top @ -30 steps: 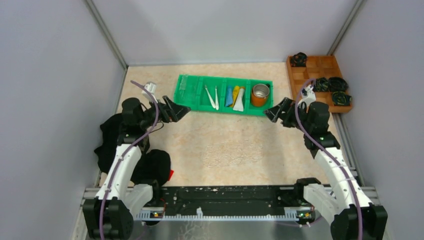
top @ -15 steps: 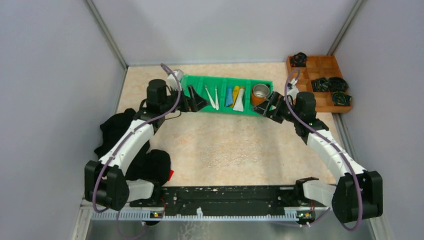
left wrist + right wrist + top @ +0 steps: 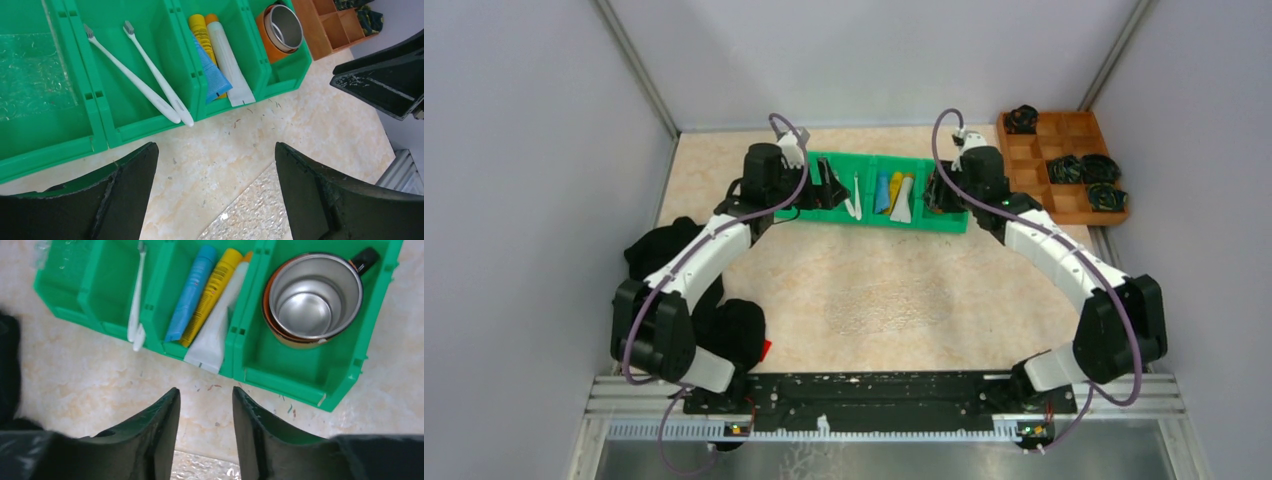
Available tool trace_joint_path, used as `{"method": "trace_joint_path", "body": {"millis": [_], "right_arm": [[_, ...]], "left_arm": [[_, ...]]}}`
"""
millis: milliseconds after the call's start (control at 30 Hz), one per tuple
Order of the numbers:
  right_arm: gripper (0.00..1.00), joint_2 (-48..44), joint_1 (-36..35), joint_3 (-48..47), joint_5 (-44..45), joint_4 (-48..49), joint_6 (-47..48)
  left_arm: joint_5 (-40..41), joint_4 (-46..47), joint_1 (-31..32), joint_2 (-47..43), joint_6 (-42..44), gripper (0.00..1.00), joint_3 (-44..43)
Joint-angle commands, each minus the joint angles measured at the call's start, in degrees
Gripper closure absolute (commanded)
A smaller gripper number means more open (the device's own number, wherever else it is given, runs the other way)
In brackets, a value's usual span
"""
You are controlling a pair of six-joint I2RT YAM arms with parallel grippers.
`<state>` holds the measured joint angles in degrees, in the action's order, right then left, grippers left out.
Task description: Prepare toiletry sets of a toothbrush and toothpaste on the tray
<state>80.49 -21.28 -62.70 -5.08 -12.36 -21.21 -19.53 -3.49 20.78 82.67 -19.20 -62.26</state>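
Green bin (image 3: 869,220): far side of the counter (image 3: 804,270), compartments side by side.
Left jaws: wide apart, holding nothing, just short of the bin's front wall.
Toothbrushes (image 3: 132,75): both in the second compartment, ahead of the left jaws. Their long axes run front to back on a slant, handle ends at the front wall, bristles far. The left arm is nearer.
Tray (image 3: 884,305): clear, mid-counter, nearer the bases than both jaws, no set on it yet.
Tubes: blue (image 3: 190,292), yellow (image 3: 215,290) and white (image 3: 215,335) in the third compartment, lengthwise front to back, crimped ends toward the right jaws.
Right jaws: narrow gap, holding nothing, facing the white tube.
Cup (image 3: 312,300): last compartment.
Writing: yellow tube's print is too small to read.
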Motion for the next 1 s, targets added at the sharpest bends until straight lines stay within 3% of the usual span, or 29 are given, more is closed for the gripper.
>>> {"method": "trace_joint_path", "body": {"millis": [0, 100, 167, 333, 533, 833, 967], "right_arm": [[0.61, 3.0, -0.9, -3.6, 11.2, -2.0, 3.9], [0.61, 5.3, -1.0, -4.4, 15.1, -1.5, 5.4], [0.57, 7.1, -1.1, -6.0, 17.3, -1.6, 6.8], [0.57, 12.1, -1.0, -9.3, 20.4, -0.1, 9.5], [0.71, 20.7, -1.0, -16.1, 21.4, -1.0, 10.1], [0.63, 26.1, -1.1, -22.0, 18.1, -2.4, 9.7], [0.63, 22.4, -1.5, -19.0, 18.0, -2.6, 8.8]], "left_arm": [[3.1, -0.2, 0.4, 3.6, 1.2, 0.13, -3.0], [3.3, -0.5, 0.4, 5.8, 1.0, 0.23, -3.8], [4.2, -0.9, 0.5, 6.9, 1.4, 0.25, -4.4], [7.9, -2.3, 0.5, 8.3, 2.4, 0.17, -4.9], [8.6, -3.6, 0.5, 8.3, 2.2, 0.14, -4.3], [14.4, -5.1, 0.2, 8.2, 3.7, 0.1, -5.1], [18.9, -7.9, -1.5, 11.7, 3.4, 0.11, -10.1]]}}
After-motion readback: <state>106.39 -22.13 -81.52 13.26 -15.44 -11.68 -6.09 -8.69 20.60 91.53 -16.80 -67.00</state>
